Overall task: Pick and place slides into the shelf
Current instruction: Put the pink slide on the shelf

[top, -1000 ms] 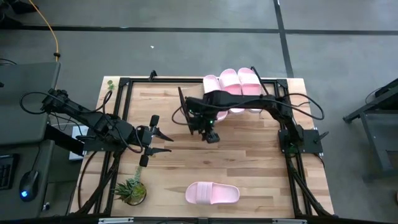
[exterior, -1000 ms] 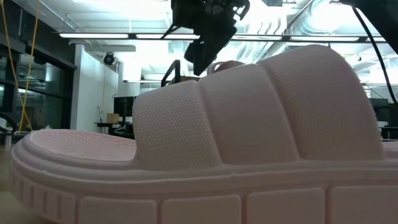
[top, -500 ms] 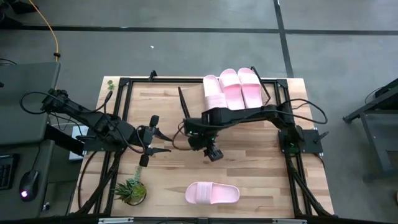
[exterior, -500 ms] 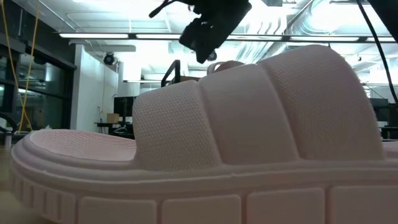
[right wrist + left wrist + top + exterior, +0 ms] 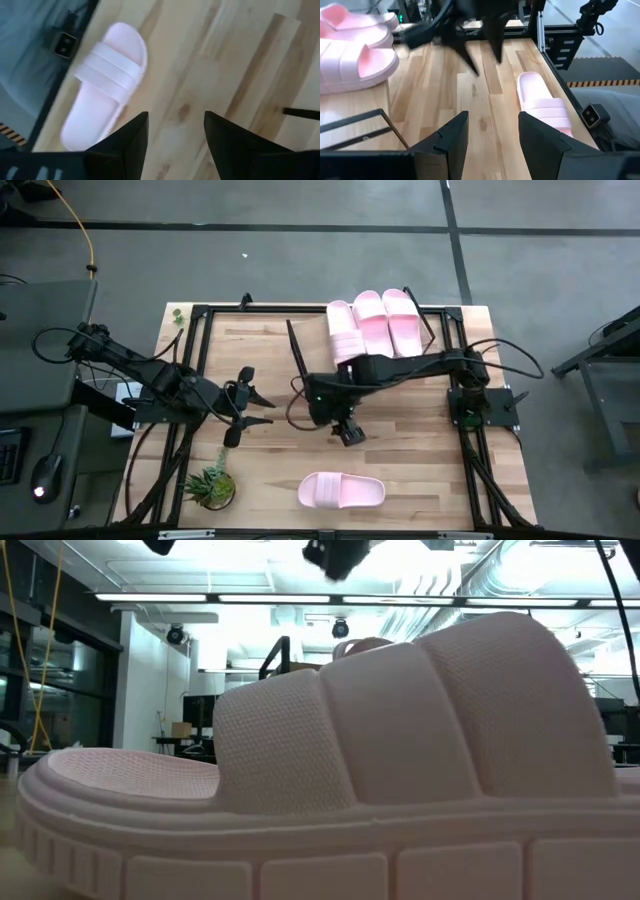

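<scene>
Slides first: 3 sit side by side on the shelf at the far edge of the table, and the last slide lies alone on its sole near the front edge.

Right end effector hangs above bare wood between the shelf and that slide, fingers spread and carrying nothing. Left end effector waits off to the side, also released and empty.

What I'd worry about:
- It's soft foam, so a pinch on just the strap might fold it and let it slip out mid-carry.
- Coming down off-centre could shove the slide toward the front edge, which is pretty close.
- Only 1 gap looks left on the slanted board, beside the other 3, so a sloppy drop could bump the neighbours or let the new 1 slide down the slope.
- The potted plant is near the lone slide too, so a wide swing could clip it.
</scene>
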